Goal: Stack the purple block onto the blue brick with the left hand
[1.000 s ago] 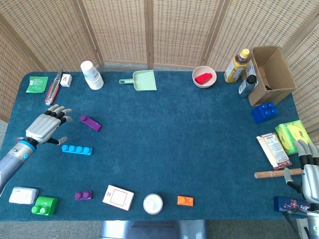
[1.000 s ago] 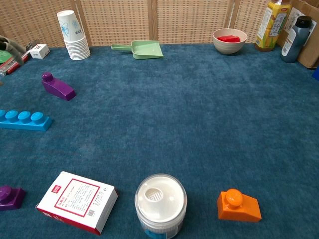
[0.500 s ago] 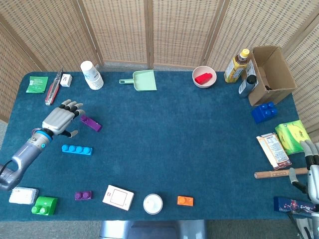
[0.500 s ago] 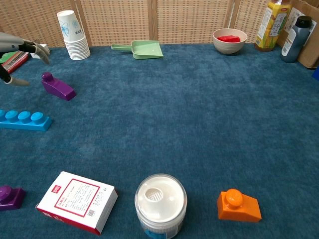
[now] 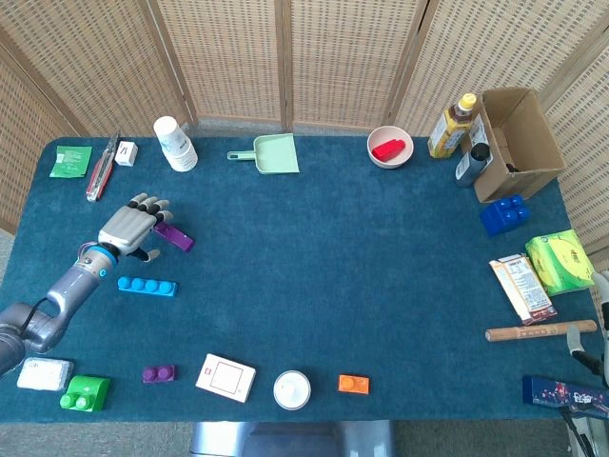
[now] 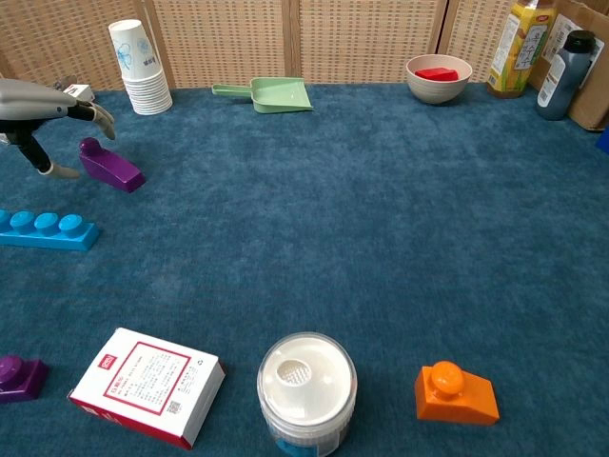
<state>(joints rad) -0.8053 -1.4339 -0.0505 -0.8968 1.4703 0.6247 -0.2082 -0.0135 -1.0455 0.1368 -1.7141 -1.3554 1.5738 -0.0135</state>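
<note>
The purple block (image 5: 177, 238) (image 6: 112, 167), a sloped piece with one stud, lies on the blue cloth at the left. My left hand (image 5: 131, 228) (image 6: 43, 109) hovers just to its left. The fingers (image 6: 95, 114) are spread above the stud and the thumb hangs down beside the block, holding nothing. The blue brick (image 5: 147, 286) (image 6: 43, 230), long with several studs, lies flat nearer the front, apart from both. Only a sliver of my right hand (image 5: 592, 352) shows at the head view's right edge.
A stack of paper cups (image 5: 175, 144) and a green scoop (image 5: 271, 153) stand behind the block. A second small purple brick (image 5: 158, 373), a white box (image 5: 225, 377), a white jar (image 5: 292, 389) and an orange brick (image 5: 353, 384) lie along the front.
My left hand has moved right and a little forward, from left of the blue brick up to the purple block. My right hand has slid further out of the head view.
</note>
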